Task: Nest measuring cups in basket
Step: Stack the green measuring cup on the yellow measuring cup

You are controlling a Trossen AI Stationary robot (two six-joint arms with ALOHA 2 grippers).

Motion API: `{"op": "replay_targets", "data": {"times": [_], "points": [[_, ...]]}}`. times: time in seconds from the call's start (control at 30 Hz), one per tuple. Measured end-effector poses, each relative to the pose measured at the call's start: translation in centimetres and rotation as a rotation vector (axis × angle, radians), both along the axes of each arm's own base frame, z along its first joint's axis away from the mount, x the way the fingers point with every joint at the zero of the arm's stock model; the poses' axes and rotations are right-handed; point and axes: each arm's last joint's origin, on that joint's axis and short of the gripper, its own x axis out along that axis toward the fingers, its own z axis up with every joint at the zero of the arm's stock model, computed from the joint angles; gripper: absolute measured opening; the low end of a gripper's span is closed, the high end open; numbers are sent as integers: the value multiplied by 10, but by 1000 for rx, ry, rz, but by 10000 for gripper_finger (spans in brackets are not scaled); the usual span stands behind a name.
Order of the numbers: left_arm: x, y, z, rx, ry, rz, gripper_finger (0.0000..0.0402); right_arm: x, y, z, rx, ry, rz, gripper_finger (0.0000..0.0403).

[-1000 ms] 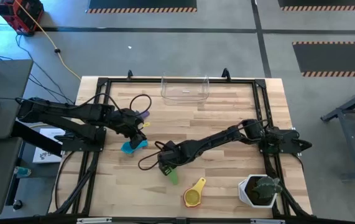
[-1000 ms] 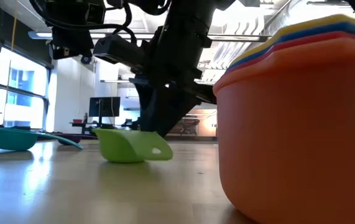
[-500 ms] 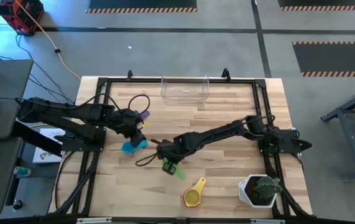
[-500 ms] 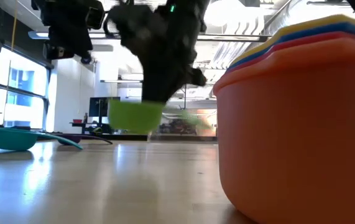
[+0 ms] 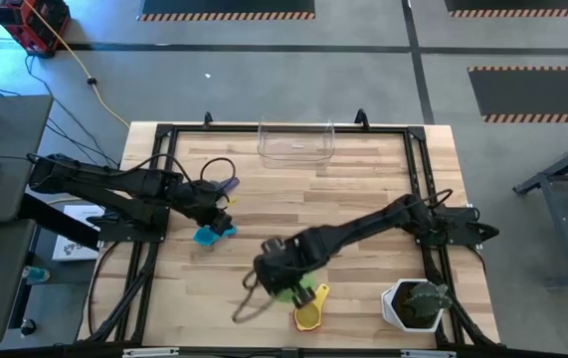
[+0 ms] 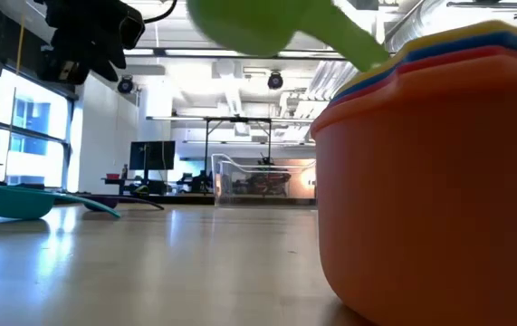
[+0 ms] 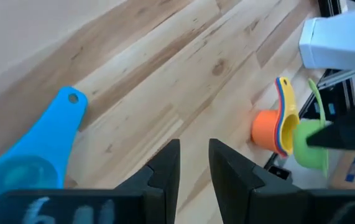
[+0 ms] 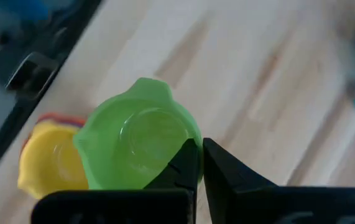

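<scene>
My right gripper [image 8: 201,162] is shut on the green measuring cup [image 8: 137,146] and holds it in the air just above a nested stack of cups [image 5: 308,314], orange outside and yellow on top [image 6: 439,181], near the table's front edge. The light blue cup [image 5: 212,234] lies hollow up on the table at the left. My left gripper [image 7: 194,165] hovers open above it, with nothing between its fingers. A purple cup [image 5: 227,184] lies a little farther back. The clear basket [image 5: 295,141] stands at the far edge. My right gripper pinches the green cup at its edge [image 8: 178,152], on the side opposite the spout; the fingers cover the exact spot. The fingers come from above, slanting down. The cup is lifted clear and tilted, its hollow facing the wrist, and its handle [image 6: 353,41] slants down toward the stack.
A white pot with a green plant [image 5: 418,303] stands at the near right corner, close to the stack. A black frame [image 5: 164,134] runs around the tabletop. Bare wood lies between the stack and the basket.
My right gripper has lifted the green cup off the table, rolling its wrist as it rose, and carried it toward the near edge, over the stack. The cup lay on the wood a second ago and is now clear and tilted. My left gripper has rolled a little in place.
</scene>
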Motion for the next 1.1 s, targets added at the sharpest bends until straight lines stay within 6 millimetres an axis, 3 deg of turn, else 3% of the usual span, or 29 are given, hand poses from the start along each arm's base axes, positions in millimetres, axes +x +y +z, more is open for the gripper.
{"op": "replay_targets", "data": {"times": [0.17, 0.37, 0.7, 1.1], "points": [[0, -3, 0, -48, 11, 52, 76, -13, 32, -3, -88, -52, 300, 1], [0, -3, 0, -76, 18, 87, 76, -28, 59, -15, -131, -45, 453, 1], [0, -3, 0, -77, 19, 86, 76, -38, 69, -35, -152, 14, 463, 1], [0, -3, 0, -77, 19, 84, 76, -37, 71, -34, -153, -12, 474, 17]]}}
